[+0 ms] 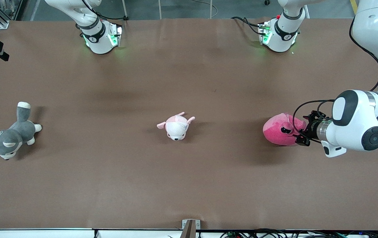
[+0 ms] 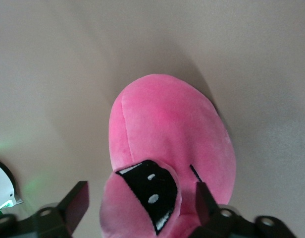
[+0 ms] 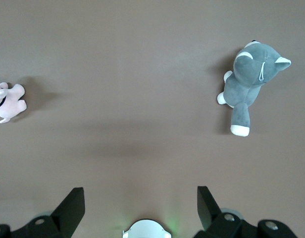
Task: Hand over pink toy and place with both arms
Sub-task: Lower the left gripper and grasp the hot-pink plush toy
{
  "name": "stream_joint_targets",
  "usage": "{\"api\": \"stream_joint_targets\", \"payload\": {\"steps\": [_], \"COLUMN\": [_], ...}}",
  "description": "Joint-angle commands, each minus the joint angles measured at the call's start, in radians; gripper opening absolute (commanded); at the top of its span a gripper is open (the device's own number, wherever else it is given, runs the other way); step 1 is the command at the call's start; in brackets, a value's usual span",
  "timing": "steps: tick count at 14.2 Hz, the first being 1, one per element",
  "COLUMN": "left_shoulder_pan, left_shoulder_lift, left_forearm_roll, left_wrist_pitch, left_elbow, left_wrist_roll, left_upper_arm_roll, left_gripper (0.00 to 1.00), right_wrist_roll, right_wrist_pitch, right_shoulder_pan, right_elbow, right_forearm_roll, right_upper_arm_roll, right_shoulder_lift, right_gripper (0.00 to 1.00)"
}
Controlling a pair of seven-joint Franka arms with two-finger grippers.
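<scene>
The pink toy is a round hot-pink plush with dark frowning eyes, and it lies on the brown table toward the left arm's end. My left gripper is down at the toy, on the side toward the left arm's end. In the left wrist view the pink toy fills the space between the fingers of the left gripper. One finger rests against the plush and the other finger stands a little off it, so the gripper is open. My right gripper hangs open and empty high over the table near its own base.
A pale pink-and-white animal plush lies at the table's middle. A grey-and-white dog plush lies toward the right arm's end. The two arm bases stand along the edge farthest from the front camera.
</scene>
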Motion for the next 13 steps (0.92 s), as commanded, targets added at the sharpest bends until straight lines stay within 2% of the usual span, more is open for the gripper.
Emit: {"api": "stream_joint_targets", "payload": {"steps": [1, 2, 6, 10, 13], "left_shoulder_pan": [-0.001, -0.002, -0.007, -0.028, -0.03], "left_shoulder_lift": [-0.009, -0.01, -0.014, -0.01, -0.02], "left_forearm_roll": [-0.019, -0.019, -0.016, -0.012, -0.018], "left_wrist_pitch": [-0.012, -0.012, -0.012, -0.011, -0.008], "left_elbow": [-0.007, -0.007, -0.005, 0.002, 0.018], "left_wrist_roll": [-0.01, -0.01, 0.008, 0.02, 0.074], "left_upper_arm_roll": [-0.001, -0.001, -0.001, -0.002, -0.002], "left_gripper": [0.68, 0.62, 0.29, 0.02, 0.0], "right_wrist_roll": [-0.009, -0.01, -0.012, -0.013, -0.015], "right_wrist_pitch": [-0.003, 0.001, 0.084, 0.147, 0.165], "right_shoulder_pan": [-0.01, -0.01, -0.028, -0.057, -0.063], "right_elbow": [-0.004, -0.004, -0.003, -0.003, -0.003], "right_forearm_roll": [-0.012, -0.016, -0.026, -0.026, -0.026], "right_upper_arm_roll": [0.004, 0.004, 0.004, 0.004, 0.006], "right_shoulder_lift": [-0.002, 0.005, 0.045, 0.109, 0.148], "right_gripper": [1.0, 1.0, 1.0, 1.0, 1.0]}}
